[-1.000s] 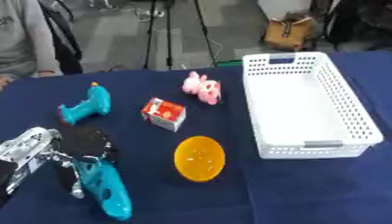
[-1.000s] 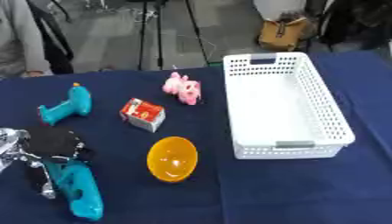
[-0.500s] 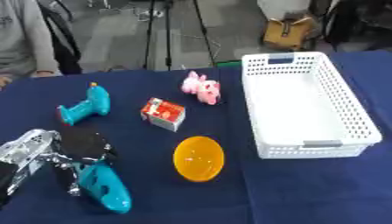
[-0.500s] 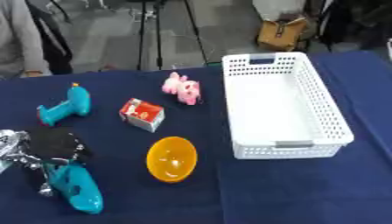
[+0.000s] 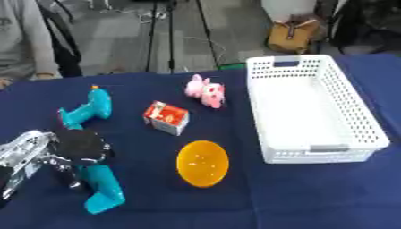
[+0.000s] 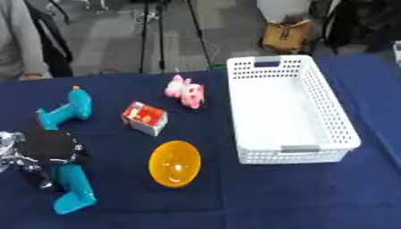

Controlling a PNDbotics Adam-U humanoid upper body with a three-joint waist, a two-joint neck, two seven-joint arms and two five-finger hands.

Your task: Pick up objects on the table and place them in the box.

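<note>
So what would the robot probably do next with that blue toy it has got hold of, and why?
Probably lift it and swing right toward the white basket. The left hand has its fingers curled on the nearer teal toy drill, which looks at or barely off the blue tablecloth, and the basket looks empty. The orange bowl lies on the way, so going up first seems wise.

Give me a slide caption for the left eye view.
Robot's left hand grips a teal toy drill; empty white basket waits right.
</note>
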